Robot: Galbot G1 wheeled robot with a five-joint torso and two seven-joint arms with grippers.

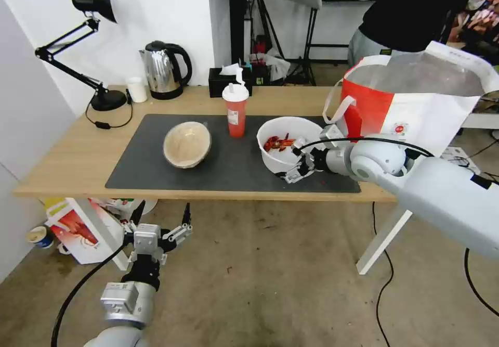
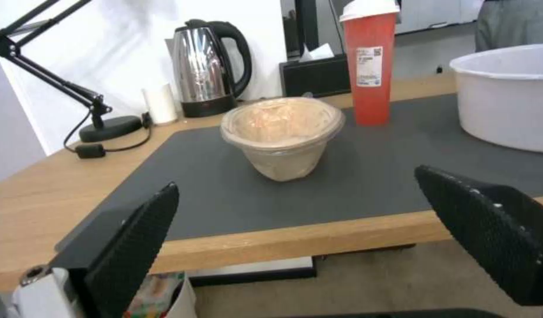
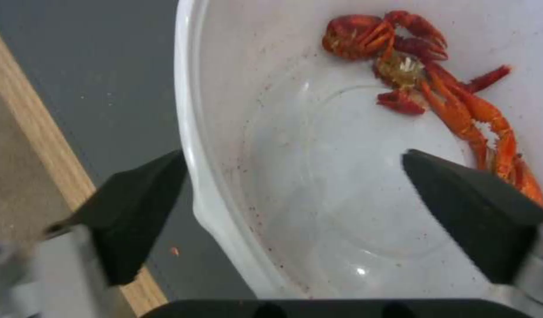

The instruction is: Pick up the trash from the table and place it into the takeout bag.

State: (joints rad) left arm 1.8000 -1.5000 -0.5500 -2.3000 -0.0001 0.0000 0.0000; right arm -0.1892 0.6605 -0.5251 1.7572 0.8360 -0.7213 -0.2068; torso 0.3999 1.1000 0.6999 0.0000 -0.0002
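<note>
**Straddling the rim of the crayfish bowl**

Reaching in from the right, my right gripper [image 1: 300, 161] has its fingers spread apart, one outside the near-right wall of the white plastic bowl [image 1: 287, 152] and one over its inside; on the right wrist view the rim [image 3: 192, 145] runs between the two black pads, and I cannot tell whether either pad touches it. Red crayfish shells [image 3: 436, 84] lie against the bowl's far inner side, partly cut off at that view's edge.

My left gripper [image 1: 158, 235] hangs low in front of the table's near edge, fingers wide apart, holding nothing.

On the dark grey mat [image 1: 228, 165], left of the white bowl, stands the red drink cup [image 1: 235, 110] with its white lid, and farther left the beige bowl [image 1: 187, 144], standing upright. From the left wrist it looks covered with a clear film, though I can't make out what is inside.

The takeout bag [image 1: 410, 102] stands at the right end of the table [image 1: 62, 165], mouth open, its far-right side cut off and its base hidden by my arm.
</note>
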